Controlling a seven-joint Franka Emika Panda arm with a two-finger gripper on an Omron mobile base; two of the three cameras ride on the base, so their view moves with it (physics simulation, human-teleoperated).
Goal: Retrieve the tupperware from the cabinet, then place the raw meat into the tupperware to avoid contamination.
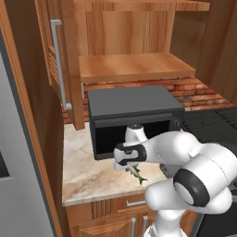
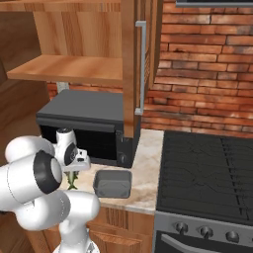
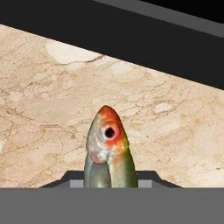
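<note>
The tupperware (image 2: 112, 183) is already out of the cabinet (image 2: 129, 69), sitting empty on the counter (image 2: 146, 168) at the microwave's (image 2: 84, 126) five o'clock. The hand (image 1: 131, 163) pinches the raw meat (image 1: 136, 172), lifted just off the marble at the tub's nine o'clock. Left: carry it over and drop it in. The fingertips themselves show on either side of the fish.

Microwave (image 2: 79, 126) crowds counter (image 2: 146, 163) behind tupperware (image 2: 112, 183).
</note>
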